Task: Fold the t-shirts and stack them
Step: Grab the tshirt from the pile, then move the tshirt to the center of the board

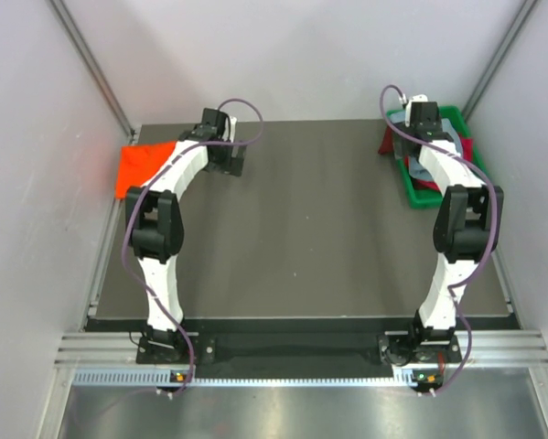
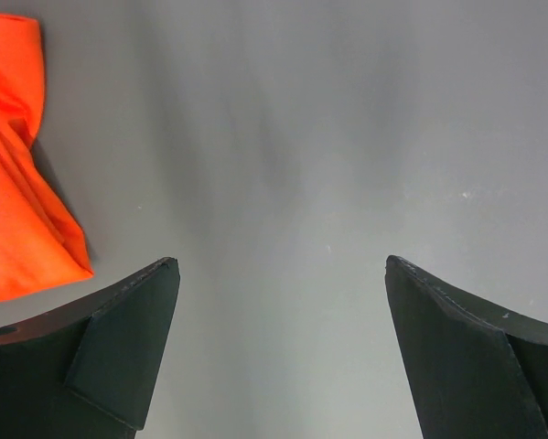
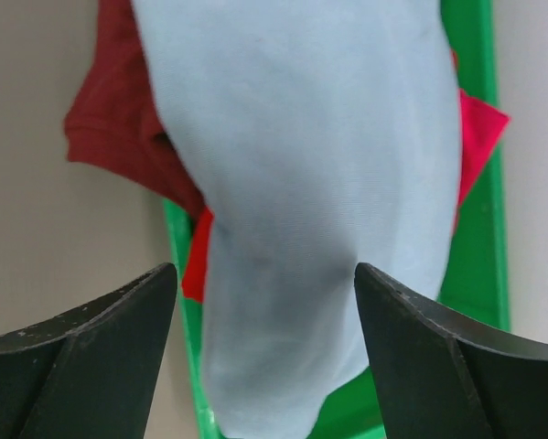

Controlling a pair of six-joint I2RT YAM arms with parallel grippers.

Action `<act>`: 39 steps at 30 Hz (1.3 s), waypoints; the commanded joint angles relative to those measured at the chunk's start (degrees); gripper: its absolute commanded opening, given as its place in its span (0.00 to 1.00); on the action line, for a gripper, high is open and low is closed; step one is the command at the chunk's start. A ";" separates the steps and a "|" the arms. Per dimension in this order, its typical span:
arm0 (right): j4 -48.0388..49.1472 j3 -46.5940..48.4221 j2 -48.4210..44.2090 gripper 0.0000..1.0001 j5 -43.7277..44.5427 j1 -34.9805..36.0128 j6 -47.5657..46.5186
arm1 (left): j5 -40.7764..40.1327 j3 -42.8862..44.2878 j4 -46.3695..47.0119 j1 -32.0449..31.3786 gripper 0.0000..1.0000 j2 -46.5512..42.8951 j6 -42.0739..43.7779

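Right tool [image 3: 265, 267] straddles blue-grey t-shirt [image 3: 301, 137] (in green bin [image 3: 484, 238]); left tool [image 2: 283, 260] gapes.

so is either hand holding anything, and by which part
Nothing gripped yet. Left hand open over table; right hand open, straddling a fold of the blue-grey shirt.

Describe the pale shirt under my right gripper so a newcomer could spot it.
At the dark table's far right corner sits a green plastic bin. Heaped on top in it, below the right gripper, lies the pale blue-grey cloth t-shirt. It is the only pale piece: a dark red shirt and a bright crimson one poke out beside it.
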 commanded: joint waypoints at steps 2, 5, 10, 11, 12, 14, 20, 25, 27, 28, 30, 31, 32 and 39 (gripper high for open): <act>-0.21 -0.12 -1.40 0.73 -4.62 0.19 2.28 | -4.11 3.61 0.85 -1.59 0.99 0.07 2.25; 0.58 -1.35 -4.21 0.46 -4.62 0.19 2.81 | -7.89 3.62 1.82 -3.26 0.99 -1.07 3.39; 2.34 -2.41 -8.25 0.08 -3.04 0.19 1.23 | -9.74 3.53 1.30 -3.44 0.99 -0.28 1.56; 2.52 -2.58 -9.13 0.00 -2.52 0.19 0.97 | -9.74 4.23 0.86 -3.44 0.99 -0.11 0.94; 2.52 -2.67 -10.01 0.00 -2.51 0.19 0.36 | -9.39 4.32 0.25 -3.53 0.99 -0.10 0.15; 2.26 -2.76 -12.74 0.00 -3.65 0.19 -0.43 | -6.94 3.97 0.15 -3.61 0.99 -0.54 0.06; -1.70 -0.13 -18.89 0.00 -9.00 0.45 0.97 | -9.12 1.88 0.15 -3.70 0.99 -1.68 -1.35; -3.81 1.81 -23.90 0.00 -19.64 4.39 1.67 | -15.01 -1.83 -0.19 -3.53 0.99 -3.97 -0.65; -5.64 3.30 -24.95 0.00 -23.49 6.33 2.90 | -15.19 -2.88 -1.07 -3.18 0.99 -5.10 -0.65; -6.18 3.57 -25.48 0.00 -25.35 8.60 2.99 | -14.23 -4.02 -0.99 -3.00 0.99 -5.90 -0.82; -6.71 3.22 -27.76 0.00 -29.91 11.42 2.03 | -12.73 -5.25 0.32 -2.65 0.99 -9.06 -0.91; -6.89 2.96 -28.47 0.00 -31.24 14.48 1.24 | -12.90 -5.87 1.20 -2.65 0.99 -10.11 -0.91; -7.06 2.78 -29.17 0.00 -32.04 16.08 0.54 | -13.08 -6.05 1.64 -2.30 0.99 -11.52 -1.00; -6.63 -4.31 -32.00 0.00 -31.54 16.81 4.22 | -12.03 -4.12 1.21 1.30 0.99 -14.16 -0.65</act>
